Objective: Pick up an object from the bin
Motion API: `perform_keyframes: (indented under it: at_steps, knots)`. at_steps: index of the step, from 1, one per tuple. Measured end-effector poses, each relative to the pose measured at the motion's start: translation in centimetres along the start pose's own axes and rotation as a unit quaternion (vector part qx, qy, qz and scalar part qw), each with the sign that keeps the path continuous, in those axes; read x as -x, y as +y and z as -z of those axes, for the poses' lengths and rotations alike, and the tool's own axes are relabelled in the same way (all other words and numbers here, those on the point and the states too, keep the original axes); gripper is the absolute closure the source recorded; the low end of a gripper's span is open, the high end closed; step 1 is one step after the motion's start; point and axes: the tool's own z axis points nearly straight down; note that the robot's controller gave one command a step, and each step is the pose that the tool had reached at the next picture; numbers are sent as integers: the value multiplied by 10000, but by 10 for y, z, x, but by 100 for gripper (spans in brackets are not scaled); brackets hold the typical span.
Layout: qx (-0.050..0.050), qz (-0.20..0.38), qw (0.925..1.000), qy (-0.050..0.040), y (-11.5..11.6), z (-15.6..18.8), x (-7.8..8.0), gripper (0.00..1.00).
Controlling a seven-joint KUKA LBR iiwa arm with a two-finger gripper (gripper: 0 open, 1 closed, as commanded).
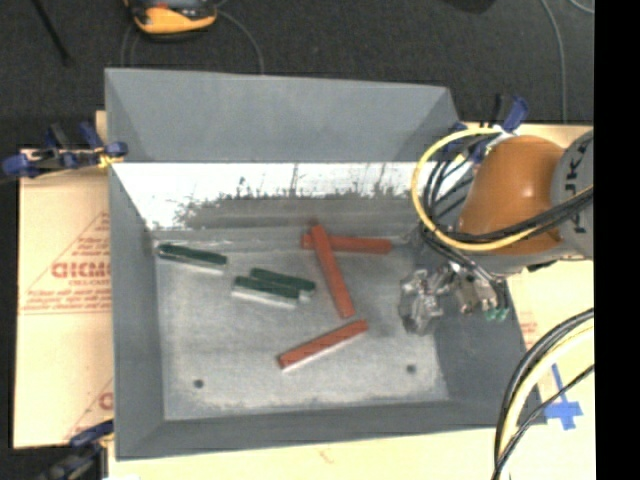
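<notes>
grey metal bin (pixel 200 358) is seen filling the middle of the frame, with its tall back wall toward the top and its speckled floor lower down. the arm (pixel 578 183) is seen entering from the right edge, its wrist wrapped in an orange cover (pixel 510 183) ringed by looped cables (pixel 437 183). the gripper (pixel 425 306) is lowered inside the bin at centre right, over bare floor close to the right wall. whether it is open or closed cannot be told, nor whether anything is held. three red bars are noted left of it. the long red bar (pixel 331 271) lies diagonally at centre. a second red bar (pixel 362 244) lies nearly level along the foot of the back wall, meeting the long one at its upper end. a third red bar (pixel 322 345) lies tilted lower down, its right end nearest the gripper but apart from it. further left, a dark green bar (pixel 192 256) is noted near the left wall. a second dark green bar (pixel 284 282) is pressed against a pale grey bar (pixel 262 294) at centre left.
</notes>
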Motion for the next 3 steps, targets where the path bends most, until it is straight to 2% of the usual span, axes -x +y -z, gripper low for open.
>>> perform_keyframes:
  at_steps: [1,2,3]
  knots:
    - [-4,8,10000,1,0,0,0,0]
    - [-4,10,10000,1,0,0,0,0]
    - [-11,233,9997,-2,38,-15,12,0]
